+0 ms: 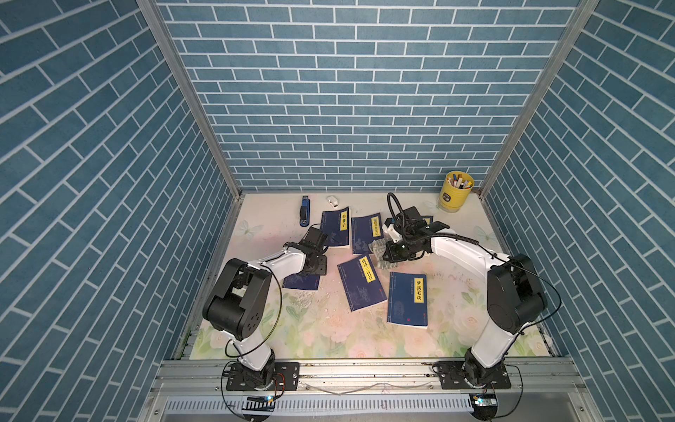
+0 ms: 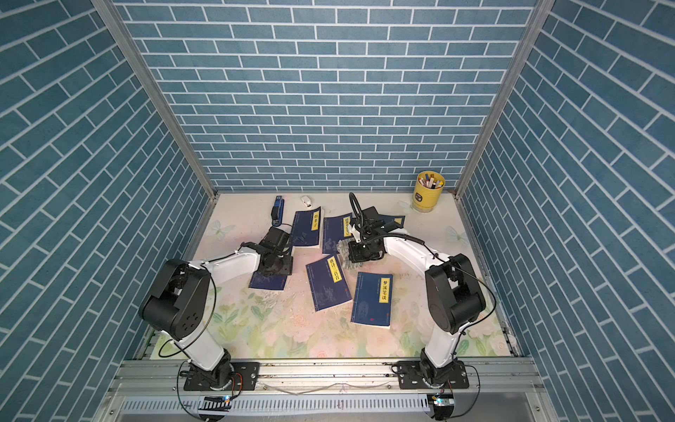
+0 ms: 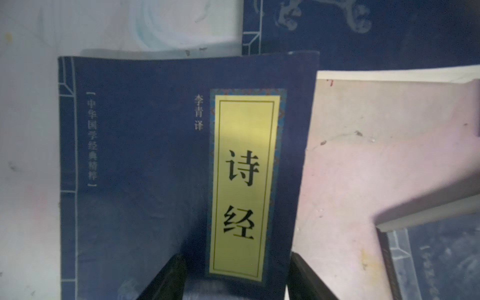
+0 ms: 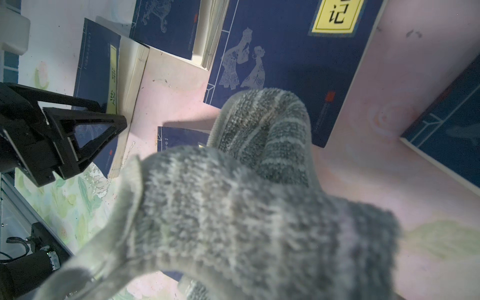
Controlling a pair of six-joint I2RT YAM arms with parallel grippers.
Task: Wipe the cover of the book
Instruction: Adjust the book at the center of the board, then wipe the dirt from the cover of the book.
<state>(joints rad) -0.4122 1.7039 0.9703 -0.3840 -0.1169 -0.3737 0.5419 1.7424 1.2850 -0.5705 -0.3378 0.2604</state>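
Several dark blue books with yellow title labels lie on the floral table. My left gripper [image 1: 315, 270] stands over the nearest-left book [image 1: 299, 282], open. In the left wrist view its two black fingers [image 3: 168, 275] straddle the lower end of that book's [image 3: 145, 155] yellow label [image 3: 244, 181], one finger at the cover's edge. My right gripper [image 1: 383, 255] is shut on a grey striped cloth [image 4: 246, 207]. The cloth [image 1: 376, 250] hangs over the gap between the middle books; it hides the right fingers in the right wrist view.
Other blue books lie at the back left [image 1: 336, 226], back centre [image 1: 365, 234], centre [image 1: 361, 286] and front right [image 1: 407, 299]. A yellow pen cup [image 1: 456, 192] stands in the back right corner. A blue stapler [image 1: 304, 211] and a small white object [image 1: 332, 200] lie at the back.
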